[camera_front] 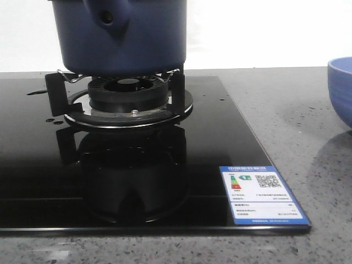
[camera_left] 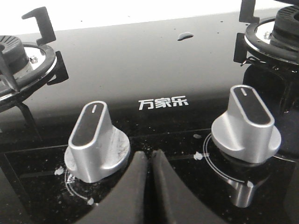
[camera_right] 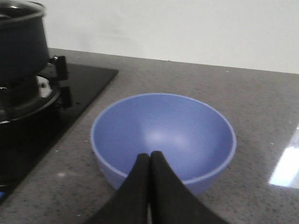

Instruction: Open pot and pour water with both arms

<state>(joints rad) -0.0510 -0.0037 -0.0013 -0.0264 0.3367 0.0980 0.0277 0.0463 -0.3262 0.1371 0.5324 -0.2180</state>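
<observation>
Navy-blue and matte, the large cylindrical pot (camera_front: 121, 36) fills the upper left of the front frame, sitting on the black metal burner grate (camera_front: 118, 93) of the glossy black glass cooktop (camera_front: 137, 187); its rounded side stub with a small hole faces the camera. A white-and-blue energy label (camera_front: 263, 195) lies at the cooktop's lower right corner. At the right edge, on the speckled grey stone surface (camera_front: 308, 126), stands a light periwinkle-blue bowl (camera_front: 341, 88).

The left end effector (camera_left: 150, 158), fingers pressed together and holding nothing, hangs between two silver control knobs (camera_left: 96, 140). The right end effector (camera_right: 150, 161), likewise closed and empty, hangs over the bowl's near rim.
</observation>
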